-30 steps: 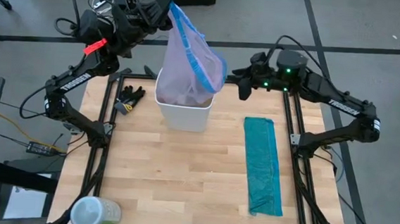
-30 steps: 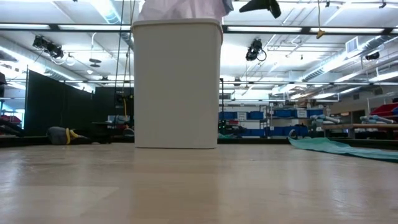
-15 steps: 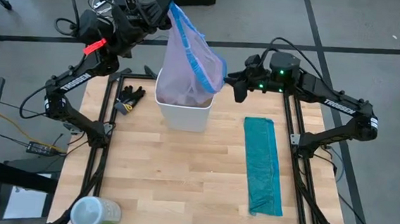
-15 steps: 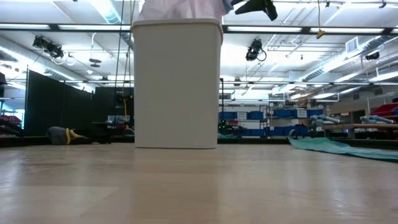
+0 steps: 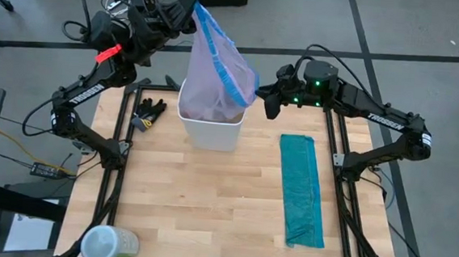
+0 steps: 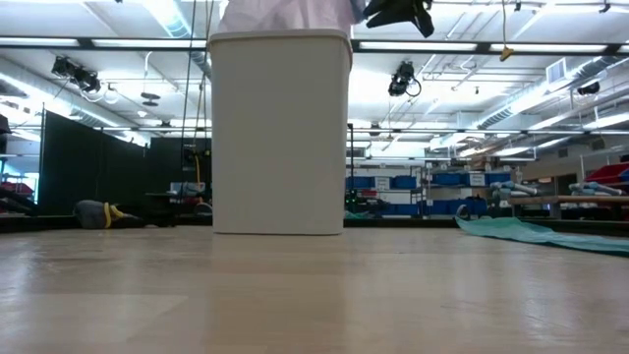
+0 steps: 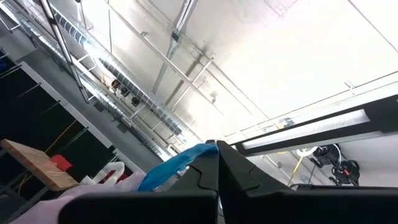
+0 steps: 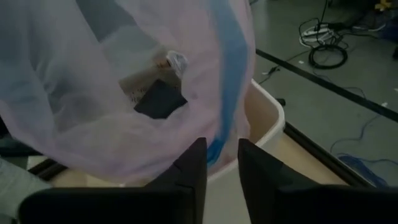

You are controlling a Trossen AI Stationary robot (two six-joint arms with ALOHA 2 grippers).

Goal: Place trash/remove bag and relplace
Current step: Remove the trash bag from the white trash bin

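Advancing, right tool (image 5: 269,99) narrows around bag's (image 5: 217,71) blue band; left tool (image 5: 191,12) grips bag's top.

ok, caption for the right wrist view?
Right gripper closing its fingers on the blue-banded bag, trash visible inside, above the white bin.

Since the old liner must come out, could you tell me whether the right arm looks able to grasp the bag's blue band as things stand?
Probably yes. The right gripper sits right at the bag, its fingers straddling the blue band, and nothing lies between; the left gripper holds the rim up from the other side.
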